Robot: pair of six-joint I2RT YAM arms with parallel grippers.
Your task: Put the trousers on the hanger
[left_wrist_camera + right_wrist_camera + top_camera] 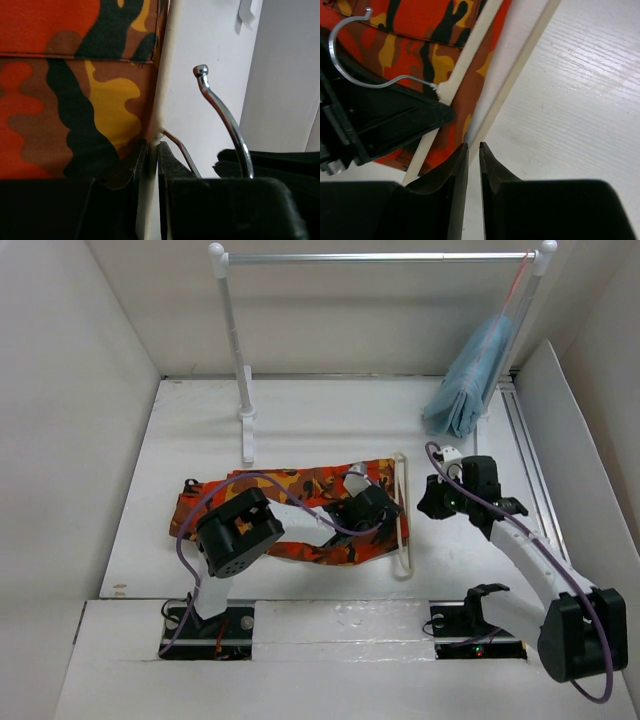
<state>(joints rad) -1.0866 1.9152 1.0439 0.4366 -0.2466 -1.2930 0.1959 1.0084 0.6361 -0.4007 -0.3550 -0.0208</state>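
Item: trousers (300,485), spread flat on table (320,420), long axis left to right. Item: hanger (404,558), laid at their right end, bar running near to far. Left gripper (378,508) is clamped beside hook (220,110). Right gripper (428,506), nearer the outer bar, holds nothing.

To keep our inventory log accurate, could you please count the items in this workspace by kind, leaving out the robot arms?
Garments: 2 (camouflage trousers, blue garment)
Hangers: 2 (cream hanger, red hanger)
Clothes rail: 1
Total: 5
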